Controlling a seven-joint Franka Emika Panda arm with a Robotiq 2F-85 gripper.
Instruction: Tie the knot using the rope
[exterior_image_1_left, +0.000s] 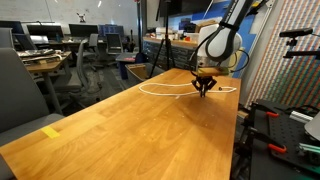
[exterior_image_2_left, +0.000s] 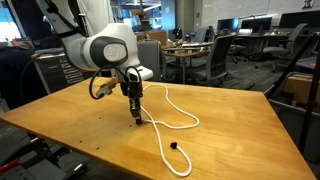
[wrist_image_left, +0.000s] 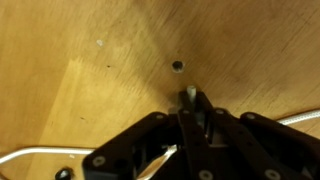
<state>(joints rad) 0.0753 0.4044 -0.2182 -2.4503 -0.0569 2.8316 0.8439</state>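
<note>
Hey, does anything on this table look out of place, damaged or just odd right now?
Nothing looks spilled or damaged. The rope lies in loose, unknotted curves on the table, with the gripper down at it. The only stray item is a small yellow patch near the table edge.

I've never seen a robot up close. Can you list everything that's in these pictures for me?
table: one, light brown wood, fills the foreground.
rope: one, white with a dark tip, looped on the table beside the pincer.
tape piece: one, yellow, near the table's edge.
office chairs: several, dark, behind the table.
robot arm: one, white, above the table.
pincer: one, black, pointing down at the tabletop, apparently shut on the rope.
</note>
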